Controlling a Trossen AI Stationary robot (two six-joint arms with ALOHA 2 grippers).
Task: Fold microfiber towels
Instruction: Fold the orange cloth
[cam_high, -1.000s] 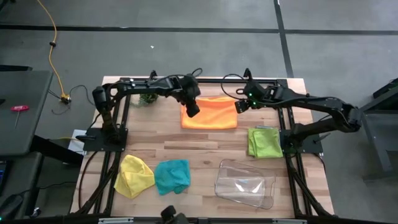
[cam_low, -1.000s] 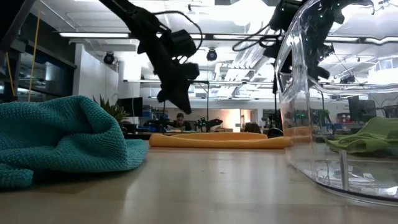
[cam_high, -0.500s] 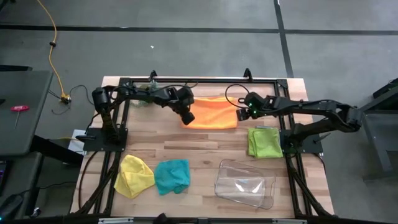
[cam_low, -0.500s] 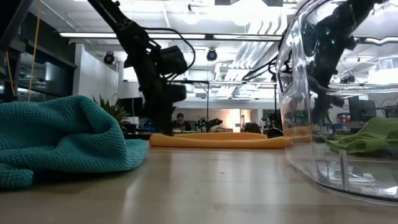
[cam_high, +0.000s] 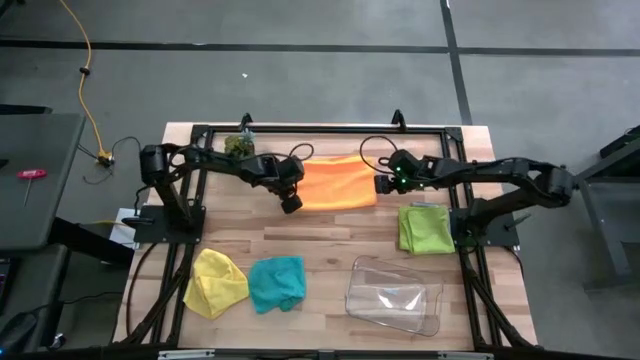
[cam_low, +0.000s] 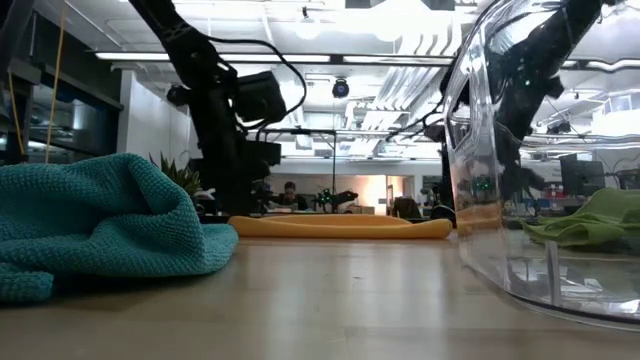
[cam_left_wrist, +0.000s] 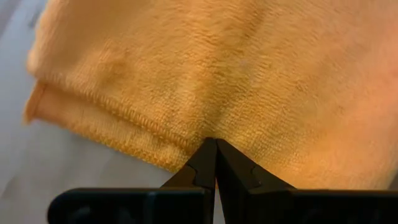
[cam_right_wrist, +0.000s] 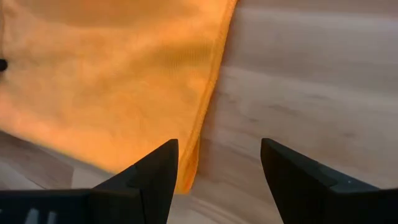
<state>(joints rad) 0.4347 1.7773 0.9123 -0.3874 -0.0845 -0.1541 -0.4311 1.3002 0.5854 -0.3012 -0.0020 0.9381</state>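
The orange towel (cam_high: 338, 182) lies folded on the far middle of the table, with its layered edge (cam_left_wrist: 118, 118) showing in the left wrist view. My left gripper (cam_high: 290, 203) is down at the towel's near-left corner, shut, its tips (cam_left_wrist: 215, 146) on the hem. My right gripper (cam_high: 381, 184) stands open, low over the towel's right edge (cam_right_wrist: 208, 118) near its near corner. One finger (cam_right_wrist: 155, 177) is above the cloth and the other (cam_right_wrist: 298, 177) above bare wood; I cannot tell whether they touch. Lime green (cam_high: 424, 228), yellow (cam_high: 218, 282) and teal (cam_high: 276, 283) towels lie apart. My left gripper has its shut fingertips on the orange towel's near edge (cam_left_wrist: 186, 134), close to the left corner, coming steeply from above. The cloth puckers slightly at the tips. How many layers are between them I cannot tell. The towel lies flat on the table.
A clear plastic tray (cam_high: 395, 295) sits at the near right, large in the low view (cam_low: 540, 200). A leafy green clump (cam_high: 238, 145) stands at the far left. The black frame rails (cam_high: 300, 128) border the table. Bare wood lies between the orange towel and the near towels.
Both grippers have come down to the orange towel. The left one went toward the table's left and near edge, ending at the towel's near-left corner. The right one sank to the towel's right edge. The towel has slid a little toward the table's left.
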